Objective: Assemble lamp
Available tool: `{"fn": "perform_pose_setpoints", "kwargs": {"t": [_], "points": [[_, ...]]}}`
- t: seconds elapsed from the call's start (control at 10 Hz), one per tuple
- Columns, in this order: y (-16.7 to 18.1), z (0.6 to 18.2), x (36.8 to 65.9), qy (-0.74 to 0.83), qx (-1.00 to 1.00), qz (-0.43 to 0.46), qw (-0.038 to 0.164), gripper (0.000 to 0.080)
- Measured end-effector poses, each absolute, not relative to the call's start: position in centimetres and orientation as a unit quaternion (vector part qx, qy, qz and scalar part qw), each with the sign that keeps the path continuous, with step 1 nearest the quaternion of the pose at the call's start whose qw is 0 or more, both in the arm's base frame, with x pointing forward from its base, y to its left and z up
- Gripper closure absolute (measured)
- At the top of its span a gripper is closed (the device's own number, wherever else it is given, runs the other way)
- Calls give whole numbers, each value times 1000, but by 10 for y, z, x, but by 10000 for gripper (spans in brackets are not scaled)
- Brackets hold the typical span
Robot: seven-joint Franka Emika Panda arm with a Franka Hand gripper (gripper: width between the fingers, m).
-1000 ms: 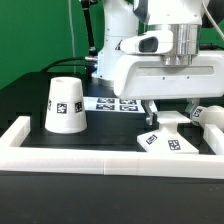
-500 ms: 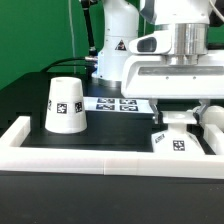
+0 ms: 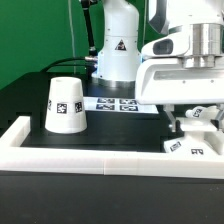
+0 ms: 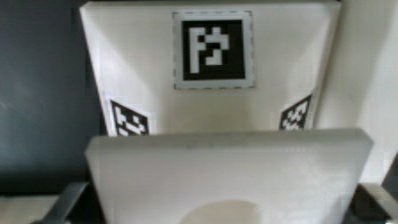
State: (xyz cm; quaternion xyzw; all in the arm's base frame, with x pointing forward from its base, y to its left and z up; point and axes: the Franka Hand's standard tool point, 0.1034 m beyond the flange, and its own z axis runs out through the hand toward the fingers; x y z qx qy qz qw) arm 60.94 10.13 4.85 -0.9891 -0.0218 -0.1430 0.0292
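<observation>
A: Base, position?

B: Base point(image 3: 190, 147) lies flat on the black table point(image 3: 120, 132), tags up. It is at the exterior view's right, just inside the white front wall point(image 3: 90, 157). The gripper point(image 3: 192, 128) hangs directly over it.

A: Jaws?

B: In the wrist view the base's raised block fills the whole span between two dark finger slivers, one on each side. So the jaws stand wide, astride the block. Whether the pads actually press on it, I cannot tell.

A: Surroundings?

B: Shade point(image 3: 65, 105) stands mouth down, well apart at the exterior view's left. The marker board point(image 3: 117, 103) lies behind, between the shade and the arm.

A: Failure modes from here?

B: My judgement only.
- The block is nearly as wide as the jaws, so there is little margin. A slight yaw error could put one pad on an edge and twist the base out.
- The front wall is close. A base dragged or set down askew could jam against it or ride up and tilt.
- A weak pinch on smooth plastic could let the base slip if it is lifted.
</observation>
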Motion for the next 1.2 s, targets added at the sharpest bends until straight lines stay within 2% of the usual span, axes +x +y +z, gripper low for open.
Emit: {"fn": "perform_pose_setpoints", "kwargs": {"t": [0.4, 0.5, 0.6, 0.7, 1.0, 1.2], "points": [[101, 49, 612, -21, -989, -140, 29, 265], [101, 49, 612, -22, -990, -140, 29, 166], [101, 49, 612, -22, -989, -140, 29, 121], [101, 53, 611, -20, -989, -141, 29, 121], [104, 69, 582, -24, -989, -143, 30, 101], [113, 88, 555, -37, -989, -142, 31, 100]]}}
